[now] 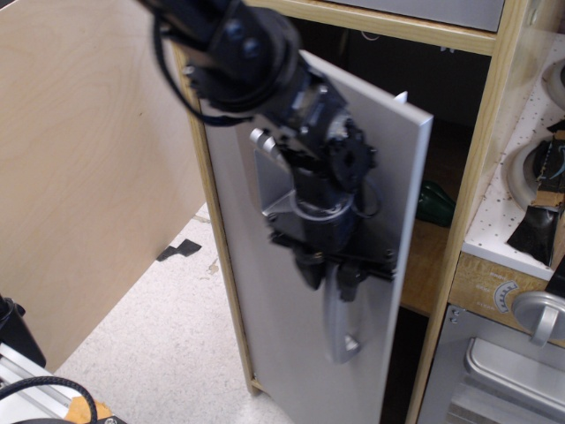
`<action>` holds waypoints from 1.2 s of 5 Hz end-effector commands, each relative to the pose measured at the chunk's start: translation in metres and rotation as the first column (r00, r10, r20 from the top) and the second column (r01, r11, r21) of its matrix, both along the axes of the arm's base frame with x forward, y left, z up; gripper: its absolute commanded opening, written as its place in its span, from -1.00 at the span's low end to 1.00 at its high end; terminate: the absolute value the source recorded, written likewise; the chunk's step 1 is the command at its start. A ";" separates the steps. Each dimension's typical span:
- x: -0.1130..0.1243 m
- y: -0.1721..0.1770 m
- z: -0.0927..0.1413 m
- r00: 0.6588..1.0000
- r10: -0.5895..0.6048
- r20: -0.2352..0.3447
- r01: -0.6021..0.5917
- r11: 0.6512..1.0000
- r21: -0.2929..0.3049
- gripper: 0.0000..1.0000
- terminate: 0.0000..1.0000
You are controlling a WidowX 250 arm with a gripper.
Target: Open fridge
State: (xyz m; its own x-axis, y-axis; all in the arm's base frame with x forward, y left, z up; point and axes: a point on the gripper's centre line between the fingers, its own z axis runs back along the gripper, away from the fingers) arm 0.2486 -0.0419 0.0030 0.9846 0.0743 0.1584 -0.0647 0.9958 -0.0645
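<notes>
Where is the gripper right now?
The gripper is in the middle of the view, at the top of the silver handle on the fridge door, which stands partly open from the wooden frame.

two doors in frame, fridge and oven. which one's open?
The fridge door, the tall flat grey one: it is swung out from the cabinet, showing the dark interior, with the gripper at its bar handle. The oven door at lower right sits shut.

The fridge [300, 353] door is showing matt grey in a pale wood frame; its handle [342, 331] is gleaming silver metal.
</notes>
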 end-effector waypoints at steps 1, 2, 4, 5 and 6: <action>-0.034 -0.020 0.014 0.987 -0.125 -0.105 0.122 0.992 -0.036 1.00 -1.00; -0.043 -0.036 0.009 0.985 -0.126 -0.118 0.121 0.991 -0.051 1.00 -1.00; -0.028 -0.079 0.011 0.946 -0.305 -0.115 0.301 0.952 -0.051 1.00 -1.00; -0.007 -0.095 0.016 0.902 -0.422 -0.091 0.419 0.906 -0.057 1.00 -1.00; 0.011 -0.106 0.022 0.882 -0.466 -0.075 0.462 0.885 -0.065 1.00 -1.00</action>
